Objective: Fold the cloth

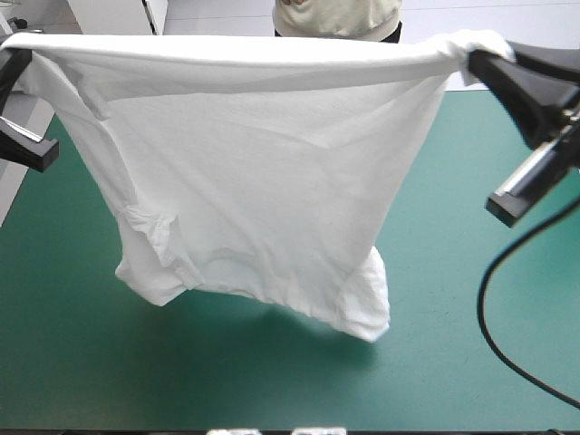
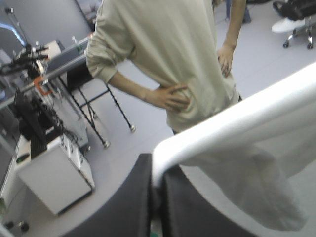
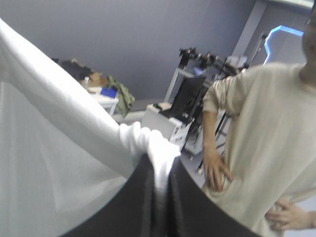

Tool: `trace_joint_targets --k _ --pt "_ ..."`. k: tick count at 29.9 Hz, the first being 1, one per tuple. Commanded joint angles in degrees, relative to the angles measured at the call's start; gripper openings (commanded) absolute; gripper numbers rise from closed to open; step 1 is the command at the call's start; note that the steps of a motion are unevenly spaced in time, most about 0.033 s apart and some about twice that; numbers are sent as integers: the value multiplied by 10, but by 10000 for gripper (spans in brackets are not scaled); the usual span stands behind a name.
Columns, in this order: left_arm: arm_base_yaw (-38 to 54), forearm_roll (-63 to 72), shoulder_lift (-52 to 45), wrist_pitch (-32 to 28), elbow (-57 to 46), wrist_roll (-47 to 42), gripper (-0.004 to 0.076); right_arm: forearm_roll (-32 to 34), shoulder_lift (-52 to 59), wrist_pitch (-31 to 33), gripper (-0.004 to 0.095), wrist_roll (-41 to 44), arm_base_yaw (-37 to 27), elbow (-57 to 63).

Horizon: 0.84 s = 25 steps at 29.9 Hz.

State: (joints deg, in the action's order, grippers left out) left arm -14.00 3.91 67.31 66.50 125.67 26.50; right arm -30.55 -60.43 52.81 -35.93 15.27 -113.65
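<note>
The white T-shirt [image 1: 263,172] hangs in the air, stretched wide between both grippers, its top edge taut near the table's far edge. The lower hem and one sleeve dangle just above the teal-green cover [image 1: 82,353]. My left gripper [image 1: 16,56] pinches the shirt's left corner; in the left wrist view its black fingers [image 2: 128,202] are all but shut on the T-shirt [image 2: 237,128]. My right gripper [image 1: 480,62] holds the right corner; in the right wrist view the T-shirt [image 3: 59,148] bunches between its black fingers [image 3: 138,197].
The teal-green cover lies open below and in front of the hanging shirt. Both arms are raised high, so the wrist views look level into the room.
</note>
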Motion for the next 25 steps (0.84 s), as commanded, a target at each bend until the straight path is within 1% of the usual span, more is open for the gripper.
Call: trace_joint_targets --k 1,5,6,7,9,12,15,17,19,21,23,25 --pt "-1 46 12 -69 66 21 -9 12 8 -37 -17 -8 -4 -76" --pt "-1 104 24 -81 121 35 -9 59 3 -3 -17 35 -4 -146" --pt "-1 110 25 -80 127 35 -9 85 2 10 -17 55 -4 -160" --pt "-1 111 28 -75 128 35 -9 103 1 19 -17 74 -4 -165" --pt "-1 118 34 -40 128 28 -9 142 -1 40 -17 104 -4 -167" --pt "-1 118 53 8 109 0 -9 181 -13 80 -17 138 -4 -165" --pt "-1 120 70 24 66 -15 -9 198 -31 118 -17 162 -4 -143" --pt "-1 120 85 26 32 -15 -9 198 -46 126 -17 165 -4 -118" --pt "-1 120 100 16 -3 -15 -9 198 -62 116 -17 167 -4 -87" --pt "-1 120 121 -11 -29 -15 -9 198 -84 89 -17 167 -4 -58" --pt "-1 119 142 -55 -42 -15 -9 199 -109 58 -18 166 -4 -43" --pt "-1 119 168 -126 -43 -15 -9 202 -143 -9 -17 154 -4 -44"
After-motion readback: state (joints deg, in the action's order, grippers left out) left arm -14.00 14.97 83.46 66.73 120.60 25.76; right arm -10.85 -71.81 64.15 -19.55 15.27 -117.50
